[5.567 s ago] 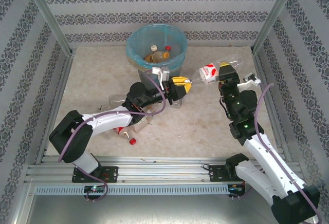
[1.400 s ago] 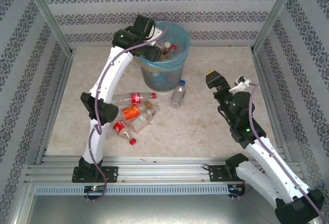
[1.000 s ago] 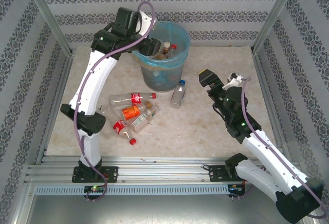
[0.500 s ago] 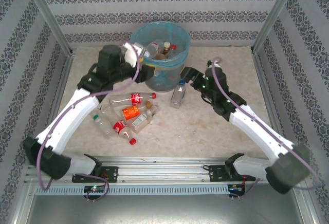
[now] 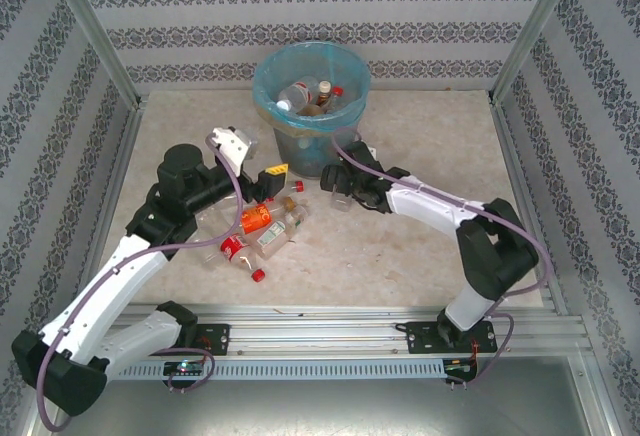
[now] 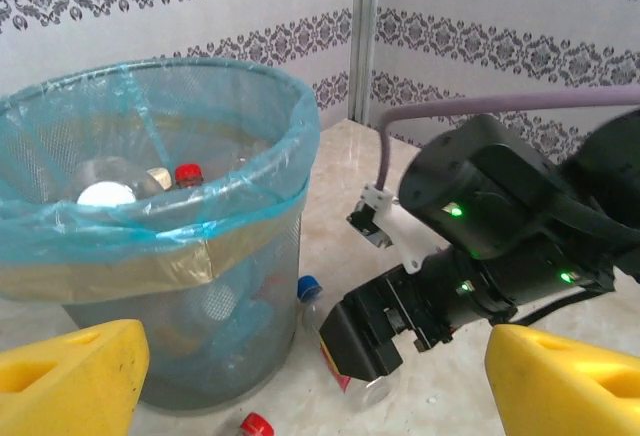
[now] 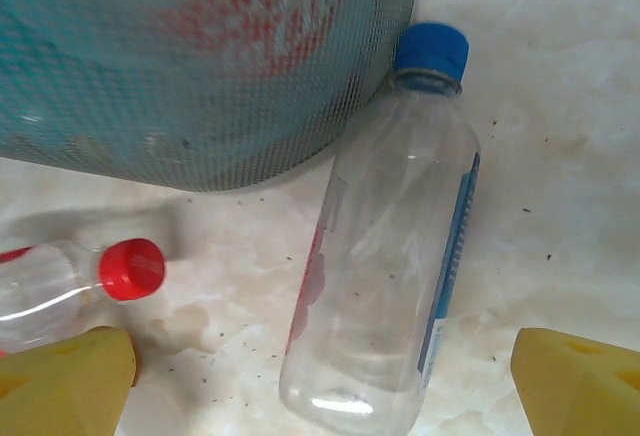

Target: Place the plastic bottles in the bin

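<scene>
Both pairs of jaws stand wide open and hold nothing: the left gripper (image 5: 271, 180) shows its yellow pads far apart in its wrist view, and the right gripper (image 7: 322, 386) has a pad on either side of the blue-capped bottle (image 7: 385, 256) without touching it. Half a second ago the left gripper was up at the rim of the bin (image 5: 305, 151), already empty; a clear bottle (image 5: 290, 96) now lies inside the bin among the others, and the left arm has dropped back over the heap of bottles (image 5: 258, 222) on the table (image 5: 420, 256). The right arm, raised and well off to the right a second ago, has reached in low to the foot of the bin, just above the blue-capped bottle, which lies against the bin's wall. From above, that bottle is mostly covered by the right gripper, and the left arm hides part of the heap, so the bottles there cannot be counted. In the right wrist view a red-capped bottle (image 7: 60, 291) is cut off at the left edge, and the bin's mesh lets through only blurred red shapes.
</scene>
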You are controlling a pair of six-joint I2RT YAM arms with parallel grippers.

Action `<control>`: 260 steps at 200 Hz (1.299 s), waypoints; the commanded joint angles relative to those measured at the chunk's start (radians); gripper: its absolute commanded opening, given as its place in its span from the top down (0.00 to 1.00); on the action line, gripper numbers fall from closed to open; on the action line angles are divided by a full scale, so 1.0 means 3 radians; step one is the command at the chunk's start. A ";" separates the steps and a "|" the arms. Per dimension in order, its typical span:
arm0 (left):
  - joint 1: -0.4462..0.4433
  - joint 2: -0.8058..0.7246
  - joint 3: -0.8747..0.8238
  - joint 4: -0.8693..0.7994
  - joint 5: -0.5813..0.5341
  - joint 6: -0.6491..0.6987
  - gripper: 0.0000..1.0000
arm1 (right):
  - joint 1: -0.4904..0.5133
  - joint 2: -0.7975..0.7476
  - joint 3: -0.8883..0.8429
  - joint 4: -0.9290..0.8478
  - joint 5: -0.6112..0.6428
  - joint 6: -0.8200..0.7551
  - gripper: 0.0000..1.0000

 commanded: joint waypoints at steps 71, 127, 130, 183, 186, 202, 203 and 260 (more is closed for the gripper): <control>-0.0016 -0.0274 -0.0020 0.0188 -0.0098 0.0251 0.09 | 0.0042 0.0480 0.0071 0.0028 0.0443 0.0003 0.11; -0.0019 -0.0235 -0.0003 0.0221 -0.0096 0.0269 0.09 | -0.0021 0.0504 -0.0092 0.0035 0.0344 -0.0002 0.28; -0.0016 -0.0229 -0.0002 0.0220 -0.0094 0.0267 0.09 | -0.0025 0.0498 -0.0102 0.0038 0.0333 -0.0002 0.29; -0.0016 -0.0195 0.0048 0.0222 -0.0128 0.0162 0.09 | -0.0060 0.0199 -0.0311 0.0081 0.0260 -0.0083 0.44; -0.0017 -0.0185 0.0068 0.0201 -0.0138 0.0136 0.09 | -0.0060 0.0161 -0.0332 0.0078 0.0238 -0.0100 0.45; -0.0016 -0.0068 0.0245 0.0003 -0.0179 -0.0009 0.10 | -0.0060 -0.0031 -0.0437 0.0052 0.0200 -0.0137 0.47; -0.0016 -0.0060 0.0254 -0.0016 -0.0180 -0.0021 0.10 | -0.0060 -0.0046 -0.0442 0.0050 0.0199 -0.0139 0.47; -0.0016 0.0408 0.0789 -0.0345 0.0007 -0.0488 0.14 | -0.0085 -0.1383 -0.1248 -0.0062 0.0066 -0.0245 0.50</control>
